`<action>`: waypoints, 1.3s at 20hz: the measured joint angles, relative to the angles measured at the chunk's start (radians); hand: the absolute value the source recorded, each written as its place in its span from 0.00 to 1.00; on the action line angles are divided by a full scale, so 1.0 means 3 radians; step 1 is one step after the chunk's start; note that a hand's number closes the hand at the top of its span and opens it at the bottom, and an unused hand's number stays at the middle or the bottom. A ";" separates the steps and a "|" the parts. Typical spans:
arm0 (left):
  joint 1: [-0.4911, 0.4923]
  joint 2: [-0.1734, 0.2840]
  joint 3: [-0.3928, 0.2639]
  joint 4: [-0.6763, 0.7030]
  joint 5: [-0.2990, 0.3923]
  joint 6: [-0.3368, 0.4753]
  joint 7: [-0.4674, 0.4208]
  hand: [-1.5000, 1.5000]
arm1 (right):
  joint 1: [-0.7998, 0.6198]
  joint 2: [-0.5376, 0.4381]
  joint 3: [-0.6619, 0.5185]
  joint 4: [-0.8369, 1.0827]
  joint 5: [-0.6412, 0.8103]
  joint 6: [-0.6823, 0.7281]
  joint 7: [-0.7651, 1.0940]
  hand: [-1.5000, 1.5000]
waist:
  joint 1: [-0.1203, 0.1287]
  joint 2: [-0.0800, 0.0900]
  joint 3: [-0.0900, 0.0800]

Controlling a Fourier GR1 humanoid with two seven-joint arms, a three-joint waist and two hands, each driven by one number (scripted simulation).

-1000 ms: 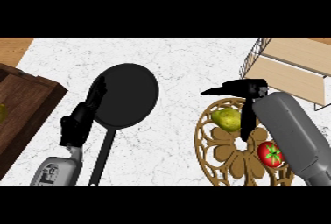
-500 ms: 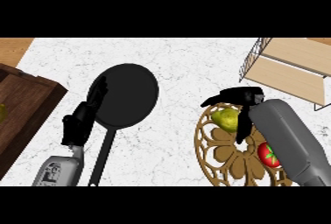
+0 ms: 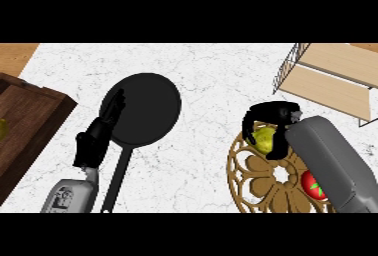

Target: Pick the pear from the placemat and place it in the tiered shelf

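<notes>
Counter (image 3: 214,75): black pan (image 3: 140,110), wooden crate (image 3: 26,125), tomato (image 3: 314,185) on placemat (image 3: 258,185); tiered shelf (image 3: 332,80) far right. Pear (image 3: 264,139) on placemat, right hand (image 3: 272,116) curled round it; left hand (image 3: 96,140) relaxed beside pan

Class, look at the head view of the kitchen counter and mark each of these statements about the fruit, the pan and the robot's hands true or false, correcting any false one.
1. The right hand curls round the yellow-green pear. True.
2. The pear already lies in the light wooden tiered shelf. False: it is over the round brown openwork placemat.
3. A red tomato lies on the placemat. True.
4. The black round frying pan stands on the placemat. False: it lies on the white marble counter, left of the placemat.
5. The left hand holds the tomato. False: it is beside the pan, fingers straight.
</notes>
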 measured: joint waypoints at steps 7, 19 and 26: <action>0.0048 0.0039 0.0089 0.0009 0.0032 -0.0022 -0.0036 0.50 | 0.0000 0.0295 -0.0536 0.0136 0.0064 -0.0717 0.0912 1.00 | -0.0092 -0.0026 -0.0002; 0.0061 0.0023 0.0057 -0.0013 0.0010 -0.0019 -0.0019 0.50 | -0.0042 0.1053 -0.0938 -0.0640 0.0318 -0.3180 0.3013 1.00 | -0.0078 -0.0063 0.0002; 0.0040 0.0020 0.0075 0.0057 0.0007 -0.0026 -0.0080 0.50 | -0.0238 0.1129 -0.0277 -0.1409 0.0877 -0.3795 0.4182 1.00 | -0.0046 -0.0042 0.0000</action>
